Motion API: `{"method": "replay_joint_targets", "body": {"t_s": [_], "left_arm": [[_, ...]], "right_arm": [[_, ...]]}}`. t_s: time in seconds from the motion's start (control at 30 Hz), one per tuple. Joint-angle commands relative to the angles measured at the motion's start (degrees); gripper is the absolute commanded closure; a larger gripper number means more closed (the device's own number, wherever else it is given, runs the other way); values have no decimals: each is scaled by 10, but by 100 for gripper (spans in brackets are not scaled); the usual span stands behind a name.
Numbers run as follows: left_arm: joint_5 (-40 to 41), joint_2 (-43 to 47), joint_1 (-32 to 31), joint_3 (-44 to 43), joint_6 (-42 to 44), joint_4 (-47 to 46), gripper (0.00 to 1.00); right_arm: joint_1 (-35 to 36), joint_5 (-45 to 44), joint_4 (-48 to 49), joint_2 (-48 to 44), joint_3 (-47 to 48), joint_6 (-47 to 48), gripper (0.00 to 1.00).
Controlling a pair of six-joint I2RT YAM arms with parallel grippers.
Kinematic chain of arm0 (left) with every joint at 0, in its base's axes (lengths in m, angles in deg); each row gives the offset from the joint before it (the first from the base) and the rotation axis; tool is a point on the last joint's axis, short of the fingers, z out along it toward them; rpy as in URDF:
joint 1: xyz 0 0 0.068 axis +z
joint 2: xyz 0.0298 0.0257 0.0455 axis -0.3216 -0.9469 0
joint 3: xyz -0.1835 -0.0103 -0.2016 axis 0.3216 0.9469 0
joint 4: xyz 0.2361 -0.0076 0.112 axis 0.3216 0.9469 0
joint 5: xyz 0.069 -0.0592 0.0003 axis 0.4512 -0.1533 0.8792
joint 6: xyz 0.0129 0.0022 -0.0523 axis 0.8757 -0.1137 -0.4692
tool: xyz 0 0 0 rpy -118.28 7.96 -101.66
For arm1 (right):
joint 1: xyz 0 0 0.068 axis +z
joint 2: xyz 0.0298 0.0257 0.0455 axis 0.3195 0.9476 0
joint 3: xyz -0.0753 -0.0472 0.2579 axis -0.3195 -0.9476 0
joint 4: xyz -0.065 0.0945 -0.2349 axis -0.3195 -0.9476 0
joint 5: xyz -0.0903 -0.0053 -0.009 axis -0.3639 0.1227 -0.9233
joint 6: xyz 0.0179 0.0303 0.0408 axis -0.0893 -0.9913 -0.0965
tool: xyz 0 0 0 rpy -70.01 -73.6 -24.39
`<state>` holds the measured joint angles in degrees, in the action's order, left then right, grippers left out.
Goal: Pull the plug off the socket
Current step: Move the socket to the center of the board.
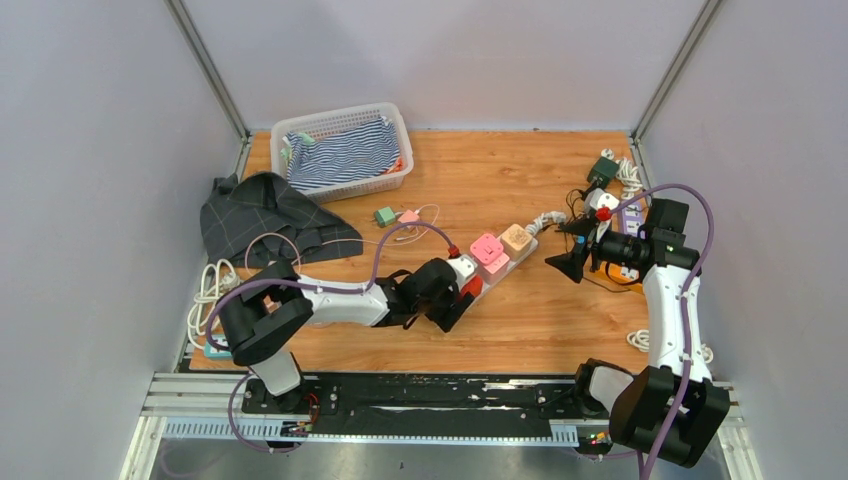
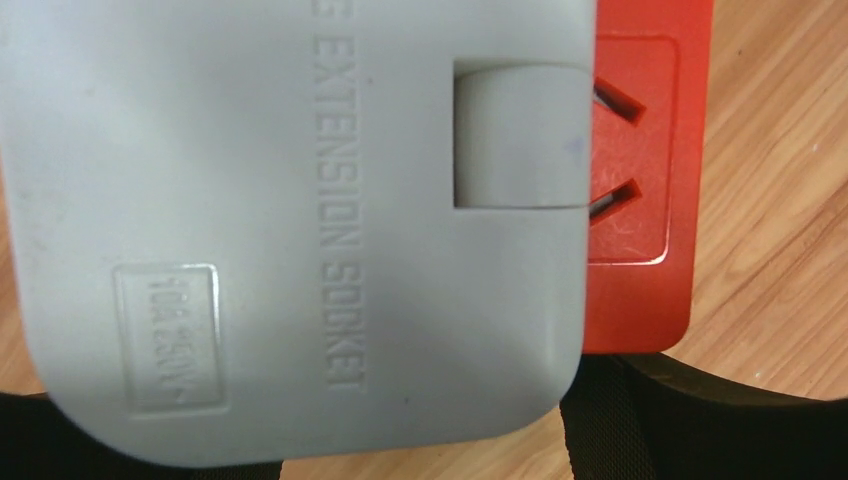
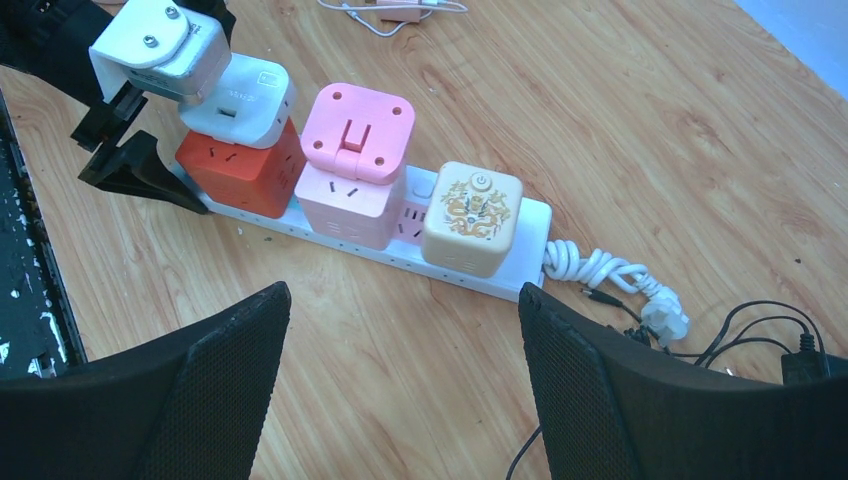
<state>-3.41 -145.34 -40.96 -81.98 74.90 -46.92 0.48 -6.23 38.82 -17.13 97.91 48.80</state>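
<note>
- A long white plastic power strip [image 3: 533, 230] lies diagonally on the wooden worktop [image 3: 650, 120].
- A red cube socket [image 3: 240, 175], a pink cube [image 3: 350, 195] and a cream dragon-printed cube [image 3: 470, 220] stand in a row on it.
- A white square plug [image 3: 240, 100] sits on top of the red cube.

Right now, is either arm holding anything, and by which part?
Right end effector: nothing, jaws open. Left end effector is at the white plug on the red cube; a grip cannot be told.

At least 2 power strips [image 3: 532, 228], 3 cube adapters [image 3: 352, 205] (red, pink, beige) and 1 white plug [image 3: 243, 97].
</note>
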Motion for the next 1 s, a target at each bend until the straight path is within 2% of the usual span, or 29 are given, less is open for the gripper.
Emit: {"method": "replay_joint_targets", "body": {"t_s": [0.0,0.13,0.27,0.43,0.77,0.97], "left_arm": [[-33,4,-7,30,-12,119,79],[-37,18,-8,66,-18,104,66],[-42,47,-8,94,-21,85,45],[-45,117,-9,114,-16,76,25],[-45,274,-8,168,-10,72,4],[-59,377,-8,197,-19,100,2]], "right_arm": [[-5,27,-18,-6,3,13,15],[-4,32,-23,-6,3,21,15],[-2,38,-26,-5,1,27,15],[2,42,-37,-1,2,39,15],[17,53,-61,-10,3,70,15],[32,51,-64,-14,4,75,15]]}}
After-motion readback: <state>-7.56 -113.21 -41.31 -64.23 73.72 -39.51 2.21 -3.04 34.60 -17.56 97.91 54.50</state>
